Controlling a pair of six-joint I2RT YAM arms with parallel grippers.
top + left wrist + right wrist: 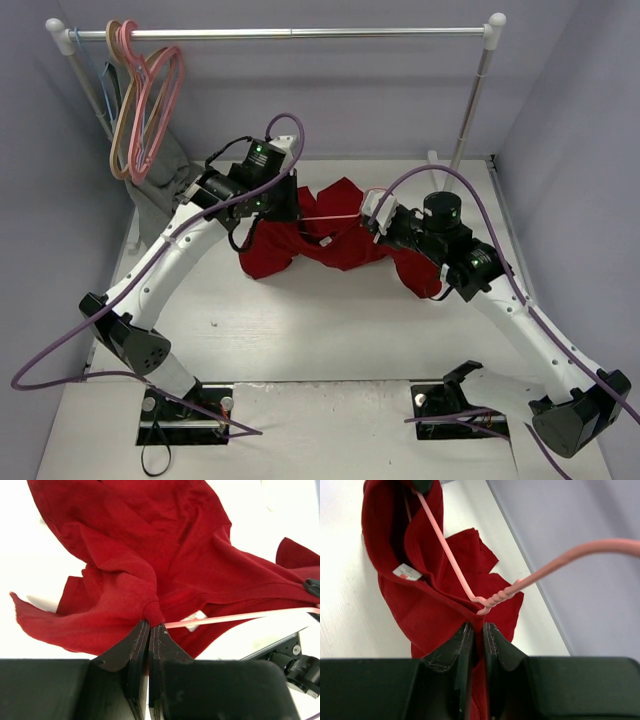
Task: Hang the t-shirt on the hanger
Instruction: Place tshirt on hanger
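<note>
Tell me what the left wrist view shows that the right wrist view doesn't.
Only the left wrist view: the left claw shut on a bunched fold of the red t-shirt, with a straight run of the pink hanger leading off to the right. Only the right wrist view: the right claw closed on red cloth just below the hanger's twisted neck, and its hook curving away to the right. Both: the t-shirt, the hanger and the white table.
</note>
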